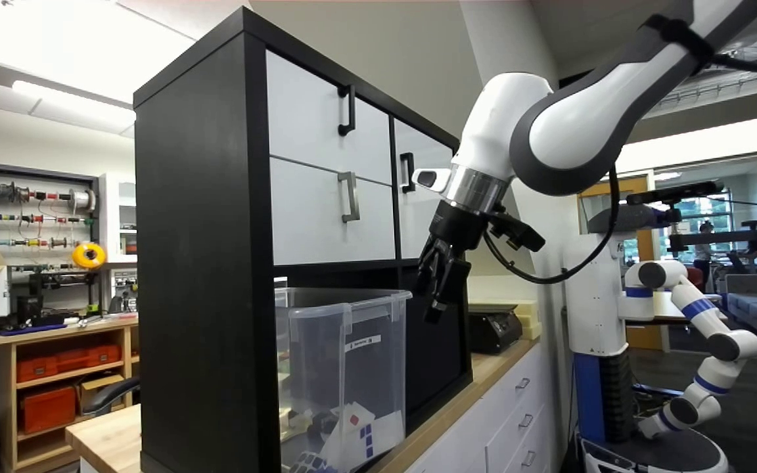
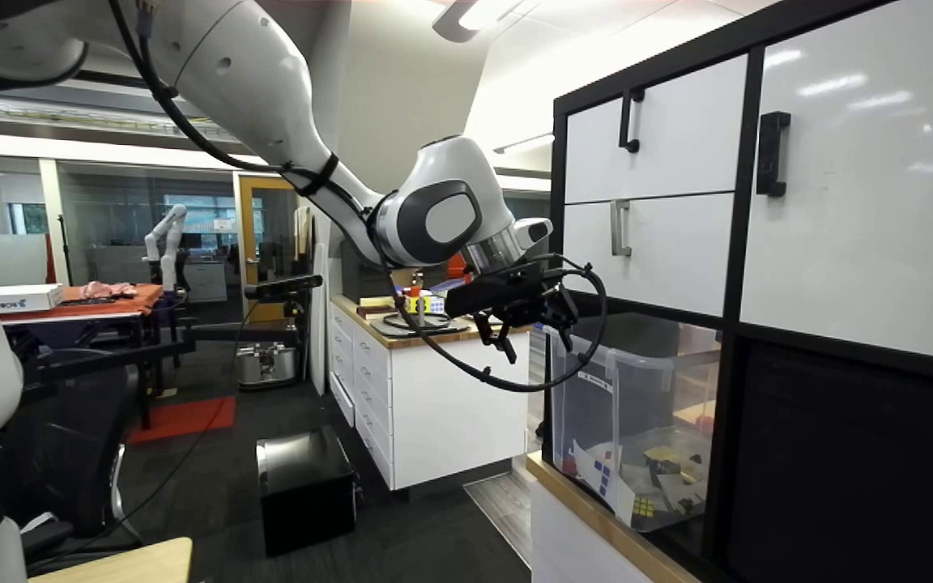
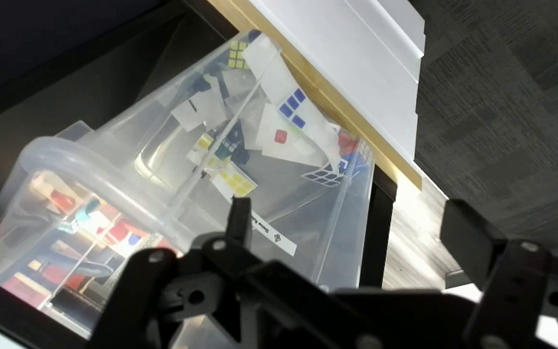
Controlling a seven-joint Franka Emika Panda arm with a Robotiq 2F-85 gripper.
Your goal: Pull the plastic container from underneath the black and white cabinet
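Observation:
The plastic container [image 1: 375, 368] is a translucent bin standing in the lower opening of the black and white cabinet [image 1: 191, 263]. White and colored pieces show inside it. The container [image 2: 645, 385] and the cabinet [image 2: 669, 267] also show in the other exterior picture. My gripper [image 1: 432, 295] is open and empty, in front of the cabinet near the container's upper front rim; it shows here too [image 2: 538, 340]. In the wrist view, the gripper [image 3: 347, 215] has one finger in front of the container's wall [image 3: 286, 213] and the other over the floor. I cannot tell whether it touches.
The cabinet stands on a wood-topped counter [image 1: 444, 427] with white drawers. A black device [image 1: 493, 328] sits on the counter beside the cabinet. A white bench [image 2: 458, 405] and a black box [image 2: 304, 486] stand farther back. A cable [image 2: 466, 368] loops below the wrist.

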